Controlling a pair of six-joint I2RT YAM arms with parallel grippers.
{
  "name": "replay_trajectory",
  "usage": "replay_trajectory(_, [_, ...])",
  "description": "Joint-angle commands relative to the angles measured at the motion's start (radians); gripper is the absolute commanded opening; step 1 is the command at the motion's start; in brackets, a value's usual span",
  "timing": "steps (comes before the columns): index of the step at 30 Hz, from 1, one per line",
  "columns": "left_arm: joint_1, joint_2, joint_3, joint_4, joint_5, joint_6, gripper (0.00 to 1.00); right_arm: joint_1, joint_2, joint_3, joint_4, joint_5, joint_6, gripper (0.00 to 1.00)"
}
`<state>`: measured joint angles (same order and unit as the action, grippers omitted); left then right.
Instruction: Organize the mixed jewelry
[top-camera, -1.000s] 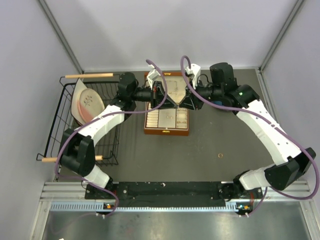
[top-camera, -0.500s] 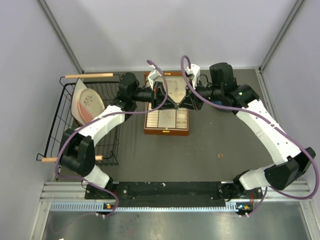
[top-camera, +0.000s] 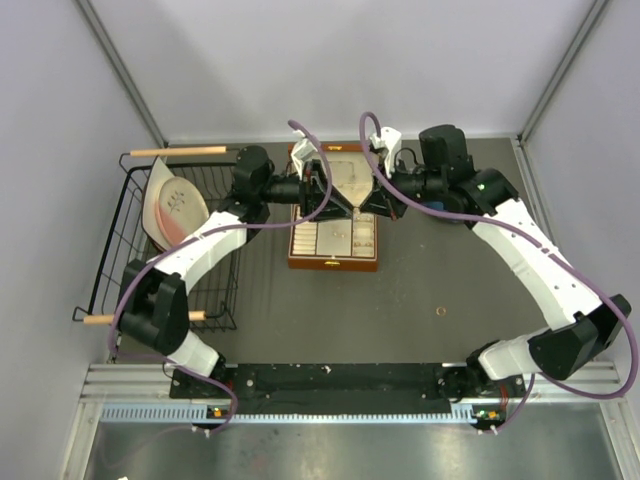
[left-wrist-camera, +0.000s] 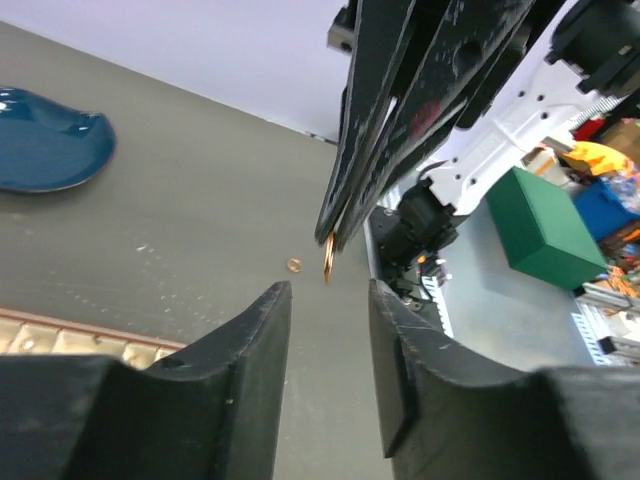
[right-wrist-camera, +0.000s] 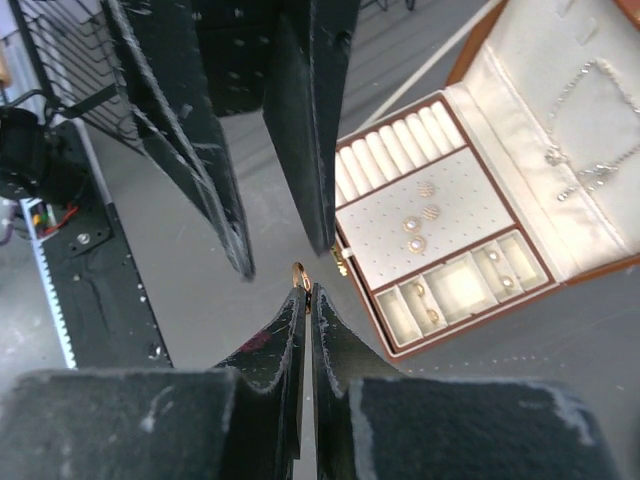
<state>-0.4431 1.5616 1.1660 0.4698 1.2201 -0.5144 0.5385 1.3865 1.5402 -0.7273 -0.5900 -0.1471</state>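
One gold ring is pinched shut in the right gripper above the box, with the left gripper spread wide either side of it. The necklace already lies in the box lid. A second ring sits unplaced on the surface, well apart from the box.

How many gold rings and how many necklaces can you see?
Gold rings: 2, the pinched ring in the right gripper and the loose ring on the table.
Necklaces: 1, the silver necklace in the box lid.
Total: 3.
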Motion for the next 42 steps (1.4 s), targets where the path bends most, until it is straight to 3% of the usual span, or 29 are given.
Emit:
replay_trajectory(1, [0.081, -0.083, -0.043, -0.04, -0.03, 0.109, 0.47, -0.005, 0.011, 0.073, -0.01, 0.096, -0.06, 0.0])
replay_trajectory(3, [0.115, -0.097, -0.066, -0.04, -0.025, 0.12, 0.6, -0.006, 0.026, 0.077, -0.014, 0.122, -0.094, 0.0])
replay_trajectory(5, [0.167, -0.116, -0.078, -0.051, -0.013, 0.142, 0.62, -0.003, 0.048, 0.083, -0.014, 0.153, -0.117, 0.0])
replay_trajectory(13, [0.306, -0.204, -0.123, -0.279, -0.039, 0.364, 0.62, 0.035, 0.158, 0.115, -0.006, 0.254, -0.249, 0.0])
replay_trajectory(19, [0.409, -0.232, -0.16, -0.344, -0.088, 0.428, 0.61, 0.095, 0.261, 0.158, 0.025, 0.312, -0.315, 0.0])
replay_trajectory(24, [0.475, -0.274, -0.163, -0.496, -0.172, 0.533, 0.61, 0.158, 0.347, 0.192, 0.078, 0.344, -0.377, 0.0])
replay_trajectory(34, [0.557, -0.379, -0.215, -0.589, -0.278, 0.611, 0.61, 0.219, 0.589, 0.311, 0.19, 0.418, -0.405, 0.0])
replay_trajectory(42, [0.619, -0.41, -0.241, -0.586, -0.369, 0.582, 0.61, 0.235, 0.703, 0.357, 0.238, 0.438, -0.41, 0.0])
